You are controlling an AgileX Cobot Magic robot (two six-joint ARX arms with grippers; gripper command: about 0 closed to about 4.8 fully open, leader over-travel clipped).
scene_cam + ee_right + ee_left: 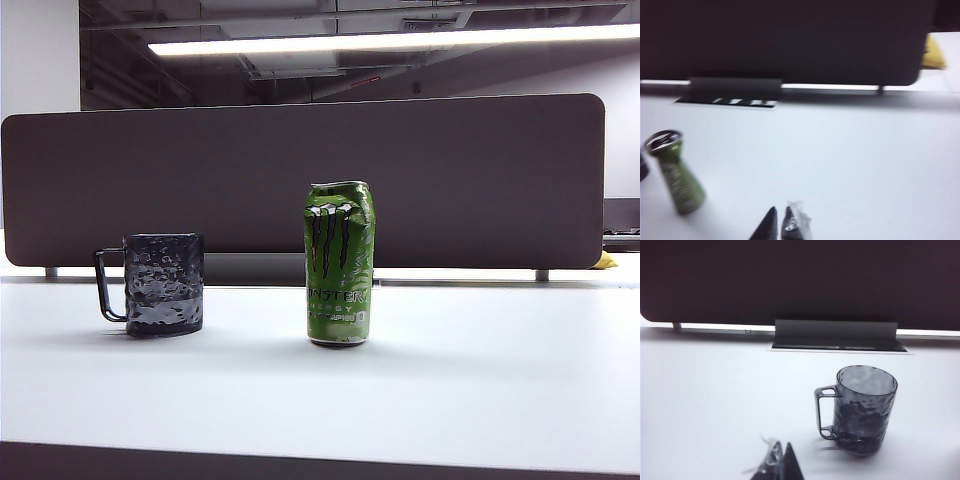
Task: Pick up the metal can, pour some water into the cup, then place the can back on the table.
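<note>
The bright-green metal can [339,265] stands upright near the middle of the white table [480,380], dented near its top. The dark dimpled cup [163,283] stands to its left, handle pointing away from the can. Neither gripper shows in the exterior view. In the left wrist view my left gripper [783,443] is shut and empty, well above the table, short of the cup [864,410] and on its handle side. In the right wrist view my right gripper [780,208] has its tips almost together and holds nothing. The can [677,175] stands well off to its side.
A dark grey divider panel [300,180] runs along the back of the table. A dark cable-slot cover [836,335] sits at its foot behind the cup. A yellow object [604,262] lies at the far right behind the panel's end.
</note>
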